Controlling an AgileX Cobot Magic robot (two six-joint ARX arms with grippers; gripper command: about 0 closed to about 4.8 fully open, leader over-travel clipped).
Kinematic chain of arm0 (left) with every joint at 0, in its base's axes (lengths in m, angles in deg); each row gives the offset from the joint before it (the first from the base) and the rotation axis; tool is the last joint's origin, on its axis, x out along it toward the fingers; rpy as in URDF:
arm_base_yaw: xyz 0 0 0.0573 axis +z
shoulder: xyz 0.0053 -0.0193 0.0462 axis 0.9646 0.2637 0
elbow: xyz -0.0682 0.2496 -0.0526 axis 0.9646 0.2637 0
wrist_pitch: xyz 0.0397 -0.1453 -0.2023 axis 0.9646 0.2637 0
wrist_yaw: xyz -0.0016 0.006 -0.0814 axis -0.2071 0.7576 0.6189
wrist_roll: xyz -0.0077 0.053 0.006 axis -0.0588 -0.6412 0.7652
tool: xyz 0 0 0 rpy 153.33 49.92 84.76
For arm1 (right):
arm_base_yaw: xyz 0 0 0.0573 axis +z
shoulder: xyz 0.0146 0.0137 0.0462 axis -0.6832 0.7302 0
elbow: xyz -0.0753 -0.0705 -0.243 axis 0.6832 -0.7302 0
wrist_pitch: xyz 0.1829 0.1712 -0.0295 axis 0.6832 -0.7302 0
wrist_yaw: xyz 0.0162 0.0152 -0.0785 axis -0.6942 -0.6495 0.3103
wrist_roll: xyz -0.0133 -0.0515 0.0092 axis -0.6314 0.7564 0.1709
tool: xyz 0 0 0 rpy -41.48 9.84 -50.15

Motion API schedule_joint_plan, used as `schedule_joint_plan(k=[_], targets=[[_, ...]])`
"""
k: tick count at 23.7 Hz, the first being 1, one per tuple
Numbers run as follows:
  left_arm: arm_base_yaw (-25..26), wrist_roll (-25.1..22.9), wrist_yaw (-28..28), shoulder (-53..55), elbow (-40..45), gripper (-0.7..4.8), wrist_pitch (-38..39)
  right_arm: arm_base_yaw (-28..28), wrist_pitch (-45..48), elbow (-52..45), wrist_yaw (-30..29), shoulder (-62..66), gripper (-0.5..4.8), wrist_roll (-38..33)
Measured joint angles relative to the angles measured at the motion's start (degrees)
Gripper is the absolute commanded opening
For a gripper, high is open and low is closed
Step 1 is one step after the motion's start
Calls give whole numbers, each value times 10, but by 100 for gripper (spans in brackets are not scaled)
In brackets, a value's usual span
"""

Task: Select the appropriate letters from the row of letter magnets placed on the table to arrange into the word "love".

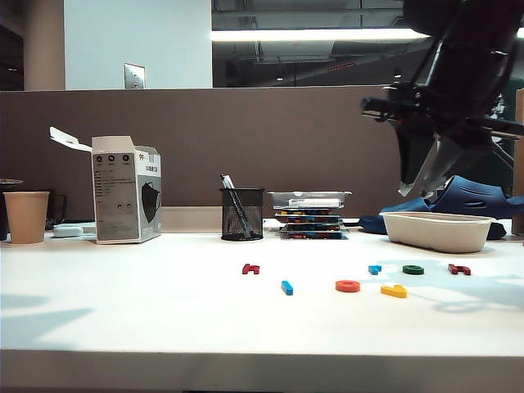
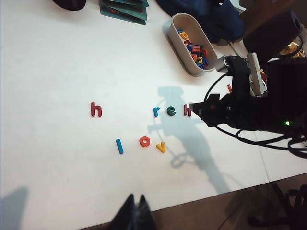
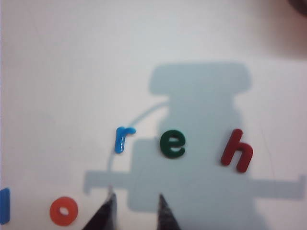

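On the white counter [image 2: 57, 62] the green e [image 3: 172, 143] lies flat between the light blue r [image 3: 123, 138] and a dark red h [image 3: 237, 150], apart from both. Nearer the counter's front edge the blue l [image 2: 119, 146], the orange o [image 2: 145, 141] and the yellow v [image 2: 161, 146] already sit in a line, so the e looks like the last letter wanted.

It is a thin moulded plastic piece, glossy, rounded, stiff and surely very light. I judge it will skid on the smooth matte surface if nudged from one side, and its low profile gives little to bite on. The best hold seems to be across its outer curves, fingertips pressed right down to the counter, keeping clear of the r close by.

The right claw [image 3: 135, 211] hangs high above the letters, its two dark pointed tips parted by a narrow gap with nothing between them. The left claw [image 2: 135, 211] waits off near the counter's front edge, tips together as far as shows, empty.

Behind, an oval white tray [image 2: 180, 45] holds spare coloured letters.
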Motion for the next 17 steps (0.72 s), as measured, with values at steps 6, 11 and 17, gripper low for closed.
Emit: schedule_joint_plan(k=[6, 11, 17], targets=[[0, 0, 0, 0, 0, -5, 0, 0, -33, 61, 7, 79, 122, 14], [0, 0, 0, 0, 0, -5, 0, 0, -63, 86, 54, 146, 150, 30], [0, 0, 0, 0, 0, -5, 0, 0, -58, 86, 56, 168, 150, 46]])
